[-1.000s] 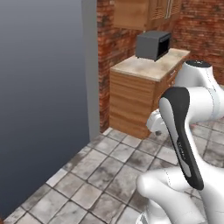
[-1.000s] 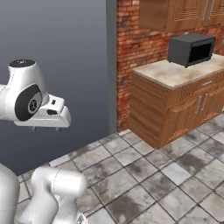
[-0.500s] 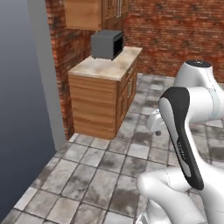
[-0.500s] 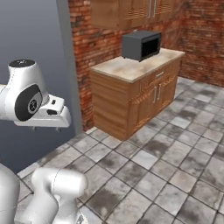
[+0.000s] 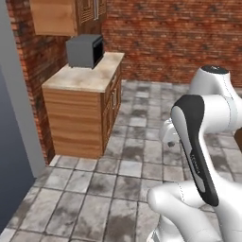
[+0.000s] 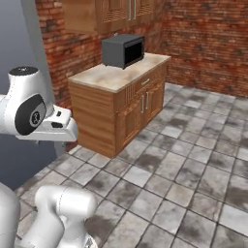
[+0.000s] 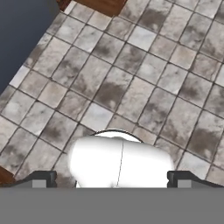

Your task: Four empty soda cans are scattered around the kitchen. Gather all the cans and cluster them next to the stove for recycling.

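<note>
Gripper [image 7: 112, 177] spread wide (holding nothing) above tile floor [image 7: 131, 78].

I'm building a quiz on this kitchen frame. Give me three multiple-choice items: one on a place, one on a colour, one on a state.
1. Where does the microwave stand?
A. on the floor
B. on the counter
C. inside a cabinet

2. What colour are the walls?
A. red brick
B. white tile
C. green paint

3. How is the tool set?
A. shut on a can
B. shut and empty
C. open and empty

Answers:
1 B, it sits on the beige counter top.
2 A, red brick runs behind the counter in both base views.
3 C, in the hand view its tips stand far apart with only the robot's white base and floor tiles beyond.
</note>
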You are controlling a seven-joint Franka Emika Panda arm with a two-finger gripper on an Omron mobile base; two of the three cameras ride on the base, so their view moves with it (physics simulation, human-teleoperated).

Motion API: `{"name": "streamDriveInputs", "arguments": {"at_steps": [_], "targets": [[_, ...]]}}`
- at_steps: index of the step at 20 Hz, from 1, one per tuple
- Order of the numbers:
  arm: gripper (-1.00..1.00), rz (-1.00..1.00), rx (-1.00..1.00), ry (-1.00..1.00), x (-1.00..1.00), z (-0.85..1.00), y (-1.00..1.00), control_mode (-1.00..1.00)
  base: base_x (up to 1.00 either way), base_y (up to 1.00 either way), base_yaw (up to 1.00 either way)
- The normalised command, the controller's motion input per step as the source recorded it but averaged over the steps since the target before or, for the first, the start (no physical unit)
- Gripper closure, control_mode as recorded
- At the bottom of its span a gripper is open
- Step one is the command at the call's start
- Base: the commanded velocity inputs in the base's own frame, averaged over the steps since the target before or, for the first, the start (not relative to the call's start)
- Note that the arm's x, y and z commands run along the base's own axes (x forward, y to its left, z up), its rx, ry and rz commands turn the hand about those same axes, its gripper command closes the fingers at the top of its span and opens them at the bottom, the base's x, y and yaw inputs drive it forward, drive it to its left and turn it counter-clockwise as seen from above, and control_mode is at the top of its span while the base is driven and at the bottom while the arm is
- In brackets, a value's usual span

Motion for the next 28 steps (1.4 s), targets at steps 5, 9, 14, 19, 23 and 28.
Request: {"name": "streamDriveInputs", "arguments": {"at_steps": [5,9,14,19,23,28], "targets": [[-1.0,0.0,0.0,0.0,0.0,0.0,0.0,1.0,0.77,-0.03,-0.19],[-1.0,0.0,0.0,0.0,0.0,0.0,0.0,1.0,0.79,-0.07,-0.18],[-1.0,0.0,0.0,0.0,0.0,0.0,0.0,1.0,0.77,-0.06,-0.19],[-1.0,0.0,0.0,0.0,0.0,0.0,0.0,1.0,0.76,-0.03,-0.2],[-1.0,0.0,0.0,0.0,0.0,0.0,0.0,1.0,0.71,-0.02,-0.21],[-1.0,0.0,0.0,0.0,0.0,0.0,0.0,1.0,0.64,-0.16,-0.21]]}}
